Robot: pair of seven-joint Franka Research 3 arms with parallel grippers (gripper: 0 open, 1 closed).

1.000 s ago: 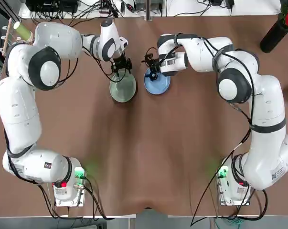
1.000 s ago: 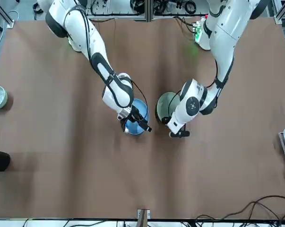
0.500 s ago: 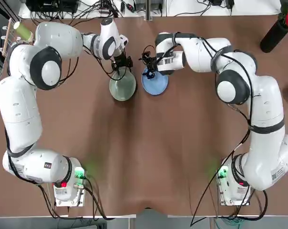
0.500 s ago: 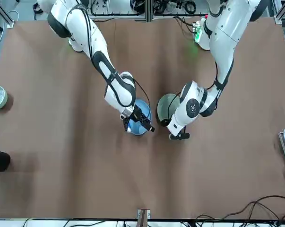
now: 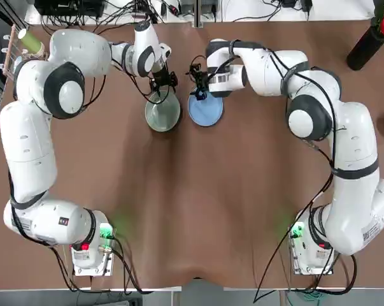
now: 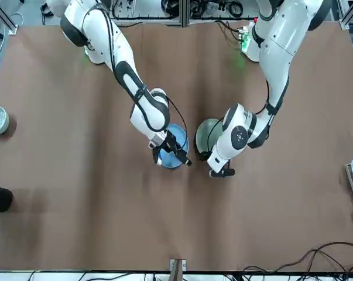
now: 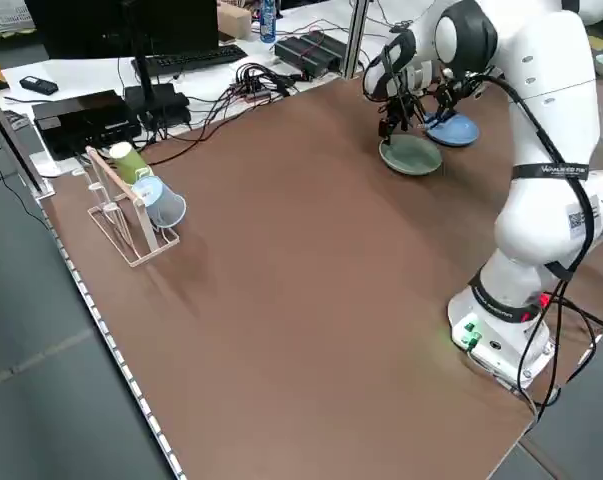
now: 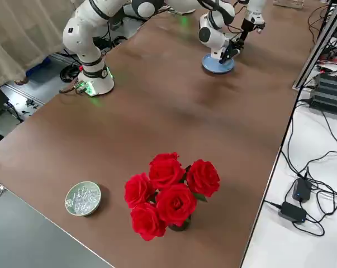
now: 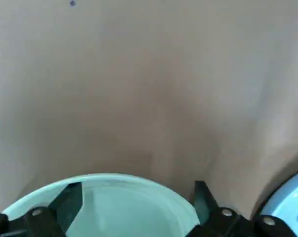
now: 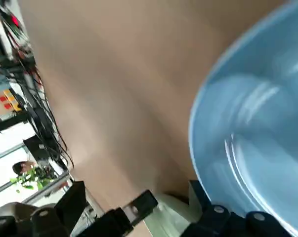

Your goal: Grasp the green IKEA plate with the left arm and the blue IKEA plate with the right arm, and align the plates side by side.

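The green IKEA plate (image 5: 163,116) and the blue IKEA plate (image 5: 206,109) lie flat on the brown table near its far edge, a small gap apart. My left gripper (image 5: 164,86) hangs over the green plate's far rim. In the left wrist view its fingers (image 9: 69,201) stand wide apart with the plate (image 9: 114,202) between them. My right gripper (image 5: 198,92) is open at the blue plate's far-left rim. In the right wrist view one of its fingers (image 10: 198,191) sits against the blue plate (image 10: 252,148). From the front, the blue plate (image 6: 176,149) and green plate (image 6: 208,134) are partly hidden by the wrists.
A wooden rack with cups (image 7: 131,200) stands at the table's far left. A vase of red roses (image 8: 168,195) and a small bowl of glass beads (image 8: 83,198) sit at the far right. Cables and electronics (image 7: 131,95) lie beyond the far edge.
The blue plate has slid a little to the left, toward the green plate, along with the right gripper. The left gripper and green plate have crept slightly toward the far edge.
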